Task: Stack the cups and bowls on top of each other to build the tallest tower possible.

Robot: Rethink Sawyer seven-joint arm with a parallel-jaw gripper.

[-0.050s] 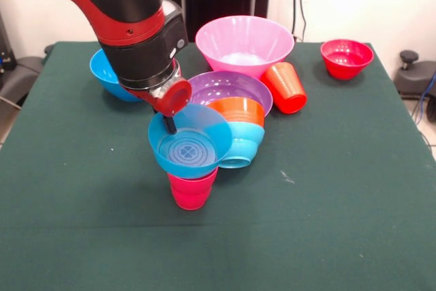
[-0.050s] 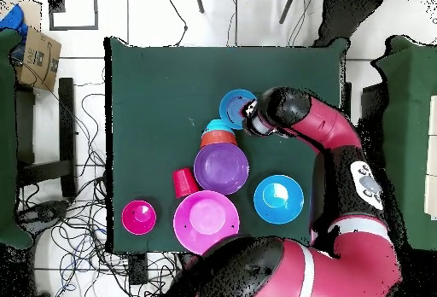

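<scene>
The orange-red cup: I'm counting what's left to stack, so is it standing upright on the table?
No. In the front view the orange-red cup lies tipped on its side beside the large pink bowl.

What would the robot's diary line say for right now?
hand: inside small blue bowl | bowl: tilted on pinkish-red cup | tower: orange in light-blue, beside it | grip: unclear

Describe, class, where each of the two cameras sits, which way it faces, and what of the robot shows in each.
Front view: across the table, facing the robot; the arm enters from above, its gripper at a small blue bowl atop a pink cup.
Overhead view: above the green table, looking straight down; the arm curves up from the bottom edge.
Both show the same blue bowl, the purple bowl and the large pink bowl.
</scene>
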